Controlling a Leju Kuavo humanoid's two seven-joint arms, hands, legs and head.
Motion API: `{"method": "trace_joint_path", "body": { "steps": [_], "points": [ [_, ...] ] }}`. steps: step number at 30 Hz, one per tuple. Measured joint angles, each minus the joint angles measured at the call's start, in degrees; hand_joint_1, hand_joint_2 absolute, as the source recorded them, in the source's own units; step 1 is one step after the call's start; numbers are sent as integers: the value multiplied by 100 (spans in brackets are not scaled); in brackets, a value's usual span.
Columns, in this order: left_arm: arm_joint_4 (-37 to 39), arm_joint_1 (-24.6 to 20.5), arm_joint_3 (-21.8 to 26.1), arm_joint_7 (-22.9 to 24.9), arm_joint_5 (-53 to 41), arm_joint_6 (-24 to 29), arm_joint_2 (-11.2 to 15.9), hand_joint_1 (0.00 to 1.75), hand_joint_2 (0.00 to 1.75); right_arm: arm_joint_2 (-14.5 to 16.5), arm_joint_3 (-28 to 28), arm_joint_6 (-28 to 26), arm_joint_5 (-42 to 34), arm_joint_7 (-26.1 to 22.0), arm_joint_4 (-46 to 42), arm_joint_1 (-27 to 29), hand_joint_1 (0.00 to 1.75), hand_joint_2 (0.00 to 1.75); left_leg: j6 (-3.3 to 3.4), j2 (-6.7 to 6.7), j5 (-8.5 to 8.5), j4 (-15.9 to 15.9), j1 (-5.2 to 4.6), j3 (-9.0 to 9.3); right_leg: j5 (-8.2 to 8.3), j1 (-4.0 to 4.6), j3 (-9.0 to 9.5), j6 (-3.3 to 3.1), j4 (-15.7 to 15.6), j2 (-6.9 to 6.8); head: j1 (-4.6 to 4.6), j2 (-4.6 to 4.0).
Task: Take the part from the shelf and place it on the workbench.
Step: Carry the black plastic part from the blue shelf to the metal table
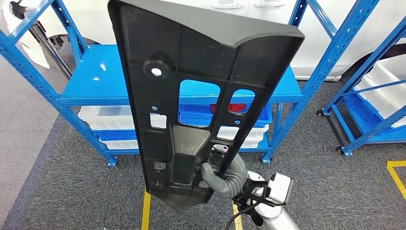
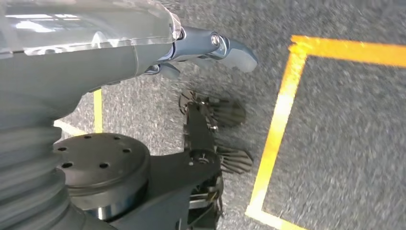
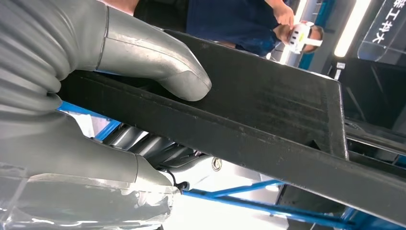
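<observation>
The long black part [image 1: 191, 96] is held upright in front of the blue shelf [image 1: 95, 81], gripped near its lower end, at about 5 o'clock, by the right hand [image 1: 218, 175]. The thumb [image 3: 163, 62] is pressed on its edge. The left hand [image 2: 210, 48] hangs over the floor with fingers apart, holding nothing.

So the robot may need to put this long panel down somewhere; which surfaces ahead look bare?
The blue rack's top shelf looks bare left of the black panel held by the right hand. The shelf below is crowded with white bins. The grey carpet in front is open.
</observation>
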Motion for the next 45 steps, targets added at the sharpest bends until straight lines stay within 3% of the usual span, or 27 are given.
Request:
{"method": "trace_joint_path", "body": {
  "steps": [3,4,5,6,8,10,13,15,18,19,20,21,22,24,26,28,30,33,35,36,38,40,41,43,45],
  "points": [
    [0,4,23,1,22,22,-3,0,175,-42,-25,-2,34,-23,-13,34,175,175,48,9,72,5,-9,-92,-605,-11,-450,49,1111,7,0,1],
    [0,9,32,1,31,31,-4,0,175,-57,-29,-4,64,-38,-15,51,175,175,49,9,83,17,-13,-118,-675,-12,-527,57,1347,7,0,1],
    [0,14,39,2,40,34,-6,0,175,-71,-32,-6,91,-52,-18,63,175,175,48,8,88,34,-15,-138,-631,-11,-495,56,1361,7,0,1],
    [0,17,42,2,49,37,-9,0,175,-83,-34,-5,111,-62,-27,69,175,175,44,6,87,55,-16,-151,-489,-11,-349,47,1136,7,0,1],
    [0,14,45,2,61,38,-16,0,175,-101,-46,7,114,-68,-67,67,175,175,22,25,67,103,-29,-163,-157,20,99,-9,339,-102,0,1],
    [0,20,49,-3,67,42,-19,0,175,-109,-58,45,97,-69,-127,54,175,175,-18,68,42,152,-59,-188,-46,63,324,-89,-156,-226,-1,1],
    [0,34,57,-12,72,62,-16,0,175,-116,-75,87,124,-58,-220,58,175,175,-99,172,9,177,-75,-212,-38,64,303,-186,-242,-137,0,2],
    [0,23,63,-16,72,71,-16,0,175,-120,-90,88,173,-50,-277,60,175,175,-167,130,-170,396,-61,-302,-3,27,310,-244,-285,-55,-1,2],
    [0,25,72,-20,73,87,-19,0,175,-122,-109,84,247,-59,-323,74,175,175,-252,11,-698,1457,-17,-777,18,11,304,-273,-296,70,-2,2],
    [0,30,75,-27,68,98,-18,0,175,-124,-115,81,275,-64,-324,86,175,175,-268,4,-771,1742,-6,-911,19,11,301,-272,-290,119,-2,1],
    [0,34,76,-36,62,108,-18,0,175,-124,-122,78,299,-70,-324,96,175,175,-275,2,-734,1837,4,-960,20,10,300,-271,-282,171,-2,1],
    [0,35,76,-46,53,118,-13,0,175,-124,-130,76,314,-75,-329,102,175,175,-274,-9,-580,1687,13,-895,20,9,301,-268,-271,229,-2,1],
    [0,33,76,-55,44,123,-8,0,175,-124,-138,75,317,-80,-340,103,175,175,-266,-57,-352,1335,24,-737,20,8,302,-262,-258,288,-2,1],
    [1,33,76,-71,33,139,9,0,175,-123,-152,76,317,-89,-367,91,175,175,-230,-323,-20,555,51,-385,27,7,282,-225,-231,405,-2,0],
    [2,31,77,-116,25,198,20,0,175,-124,-162,62,323,-91,-388,77,175,175,-192,-498,29,235,52,-253,61,-7,222,-146,-224,515,-2,1],
    [2,23,78,-212,-2,319,28,0,175,-131,-183,17,349,-95,-401,71,175,175,-138,-407,50,186,54,-252,106,-23,175,-59,-235,620,-2,2],
    [2,1,78,-321,-54,453,42,0,175,-151,-220,-49,381,-127,-415,65,175,175,-55,-275,106,119,74,-243,-5,-9,87,-1,-78,496,1,1],
    [2,-10,79,-416,-118,589,87,0,175,-181,-274,-125,393,-212,-431,41,175,175,7,-46,141,90,48,-260,-547,-12,-365,43,908,138,2,2],
    [2,-7,79,-433,-129,616,111,0,175,-194,-301,-139,392,-242,-431,43,175,175,8,106,139,98,33,-276,-685,-32,-553,62,1377,73,2,2],
    [2,-12,78,-435,-142,626,119,0,175,-201,-312,-140,392,-250,-431,44,175,175,4,178,137,104,31,-278,-598,-41,-483,66,1291,47,2,2],
    [2,-31,73,-434,-191,654,126,0,175,-210,-322,-168,396,-265,-437,38,175,175,-23,298,120,127,27,-275,-269,-40,-49,50,534,-123,2,1],
    [2,-45,65,-431,-246,687,143,0,175,-212,-327,-250,421,-281,-468,36,175,175,-76,393,91,165,-3,-278,-91,-4,285,-15,-103,-310,2,1],
    [2,-46,61,-430,-266,697,155,0,175,-212,-329,-299,439,-286,-497,43,175,175,-105,438,83,174,-18,-279,-88,15,322,-54,-204,-340,2,1],
    [2,-52,51,-424,-293,704,180,0,175,-214,-336,-367,467,-280,-572,70,175,175,-166,527,77,174,-25,-270,-69,27,297,-128,-217,-227,2,1],
    [2,-69,42,-410,-302,707,208,0,175,-214,-340,-391,469,-237,-664,86,175,175,-235,407,-39,291,1,-307,-32,9,289,-198,-247,-122,2,1]
  ]
}}
